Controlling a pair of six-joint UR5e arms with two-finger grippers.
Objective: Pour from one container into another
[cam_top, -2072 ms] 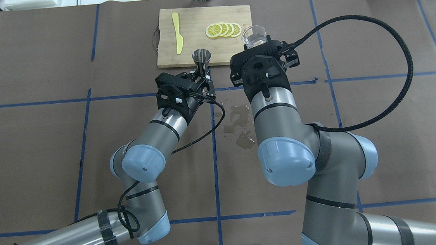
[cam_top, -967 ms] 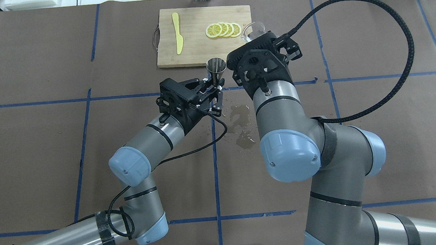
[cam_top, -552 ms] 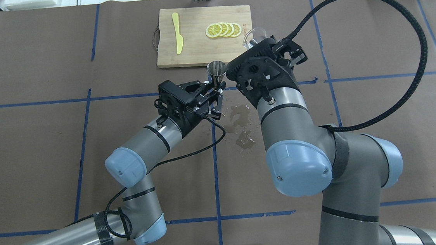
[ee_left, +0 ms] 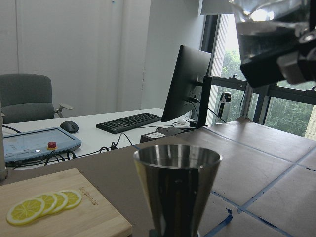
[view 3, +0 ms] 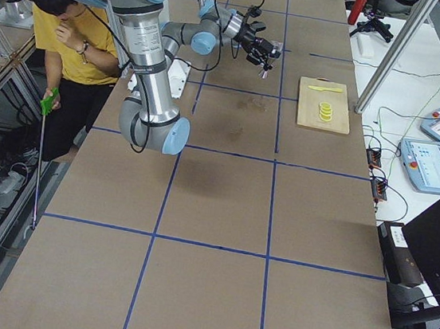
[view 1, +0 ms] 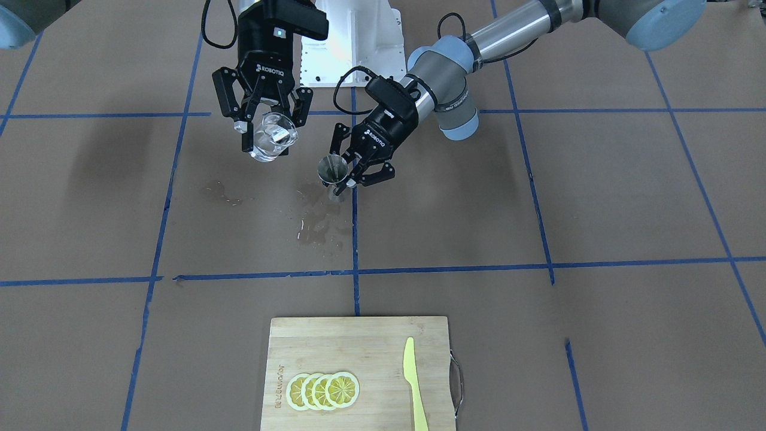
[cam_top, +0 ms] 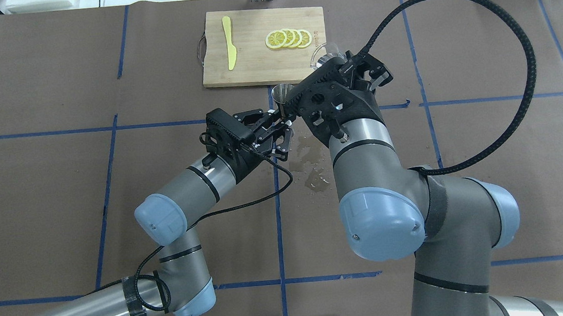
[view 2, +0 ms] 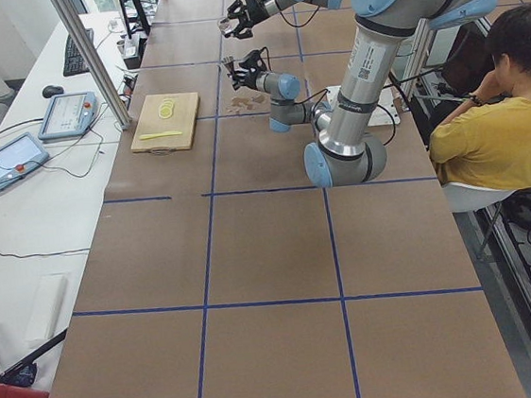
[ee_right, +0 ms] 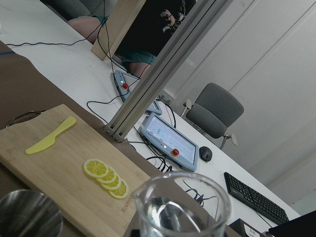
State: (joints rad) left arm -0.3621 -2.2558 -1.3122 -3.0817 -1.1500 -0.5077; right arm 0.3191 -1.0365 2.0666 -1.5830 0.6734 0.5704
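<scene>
Lining up the pour: my right fingers (view 1: 244, 129) clasp the glass (view 1: 273, 136) of water, held above and beside the jigger (view 1: 333, 169), which my left fingers (view 1: 376, 175) grip upright over the table (view 1: 538, 209). Next, I judge, lip over cup, then tip slowly

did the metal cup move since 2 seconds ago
Yes. In the overhead view the metal cup has shifted right and toward the robot: before, it overlapped the near edge of the cutting board; now it sits just below that edge.
</scene>
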